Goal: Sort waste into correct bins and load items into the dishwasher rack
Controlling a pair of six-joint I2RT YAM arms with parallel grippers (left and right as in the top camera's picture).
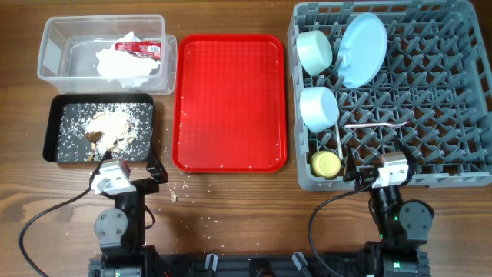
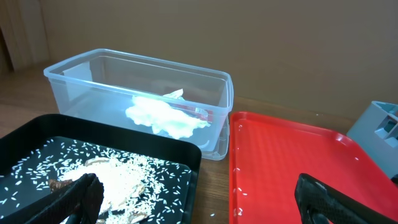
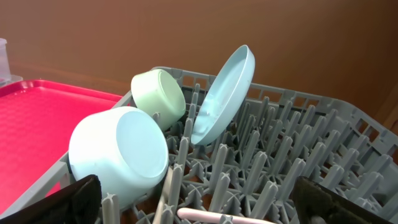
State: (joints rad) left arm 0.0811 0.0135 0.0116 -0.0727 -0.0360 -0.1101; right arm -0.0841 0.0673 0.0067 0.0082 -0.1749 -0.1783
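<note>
The clear tub (image 1: 104,18) holds the crumpled white napkin (image 1: 127,65) and the red sauce packet (image 1: 140,48); the tub also shows in the left wrist view (image 2: 143,60), with the napkin (image 2: 161,115) inside. The black tray (image 1: 61,150) holds rice and food scraps (image 1: 108,127). The grey rack (image 1: 461,77) holds the plate (image 1: 363,48), two bowls (image 1: 314,50) (image 1: 318,108), the yellow cup (image 1: 326,163) and white cutlery (image 1: 377,125). My left gripper (image 2: 199,205) is open and empty over the black tray's right edge (image 2: 124,140). My right gripper (image 3: 205,208) is open and empty above the rack's front pegs (image 3: 323,124).
The red serving tray (image 1: 231,100) lies between the bins and the rack, with a few rice grains on it. Crumbs (image 1: 181,192) lie on the wooden table in front of it. In the right wrist view the plate (image 3: 227,93) leans upright behind a bowl (image 3: 121,152).
</note>
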